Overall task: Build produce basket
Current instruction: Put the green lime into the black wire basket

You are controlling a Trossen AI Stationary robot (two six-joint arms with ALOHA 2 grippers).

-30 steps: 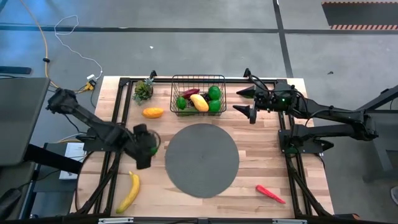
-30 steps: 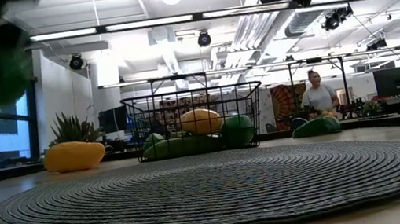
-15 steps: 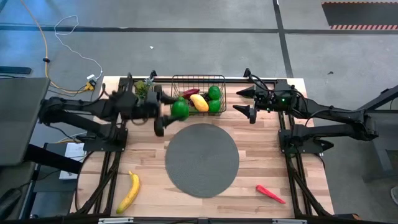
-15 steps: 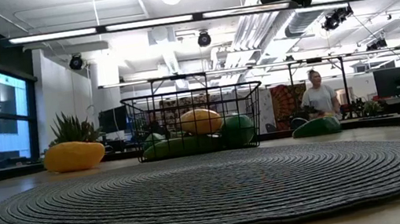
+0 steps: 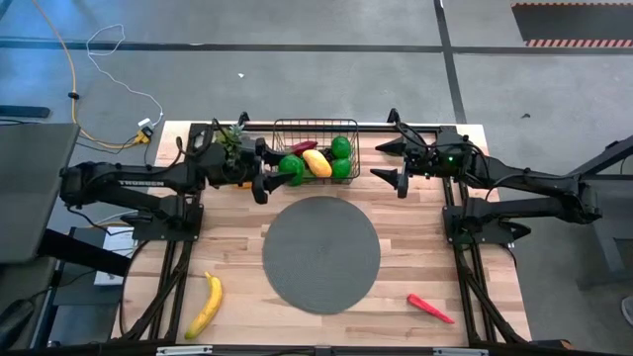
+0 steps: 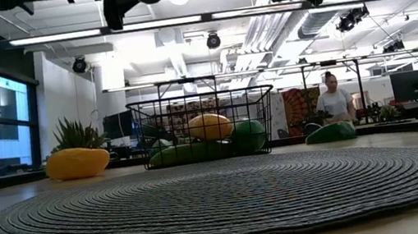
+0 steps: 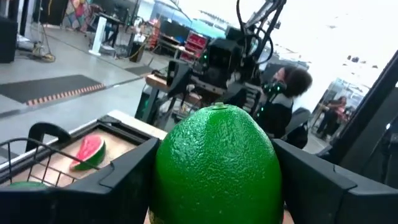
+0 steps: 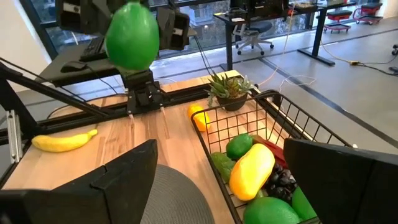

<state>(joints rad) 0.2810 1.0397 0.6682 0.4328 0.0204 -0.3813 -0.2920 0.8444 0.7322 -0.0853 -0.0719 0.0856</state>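
My left gripper (image 5: 263, 171) is shut on a green lime (image 7: 217, 165), high in the air just left of the black wire basket (image 5: 315, 127); the lime also shows in the right wrist view (image 8: 132, 36). The basket holds limes, a yellow piece (image 5: 316, 163), a red chilli and dark grapes. My right gripper (image 5: 393, 164) is open and empty, in the air to the right of the basket. A banana (image 5: 205, 305) and a red chilli (image 5: 430, 309) lie near the table's front. An orange-yellow piece (image 6: 77, 162) and a watermelon slice (image 7: 87, 152) lie on the table beside the basket. My left gripper pinches the lime between its two fingers (image 7: 118, 180), one on each opposite side of the fruit (image 7: 165, 177). The fingers lie about level and come from the table's left, pointing toward the basket. The lime is lifted clear, well above the table.
A round grey woven mat (image 5: 320, 254) lies in the middle of the table. A small potted plant (image 5: 229, 143) stands at the far left, beside the basket. A black frame rail runs along the table's far edge. A person stands in the room beyond.
My left gripper has carried the lime from the table's near left, beside the mat, toward the far edge and the right. It now hangs at the basket's left side. The lime has stayed between the fingers, clear of the table. My right arm has kept still.
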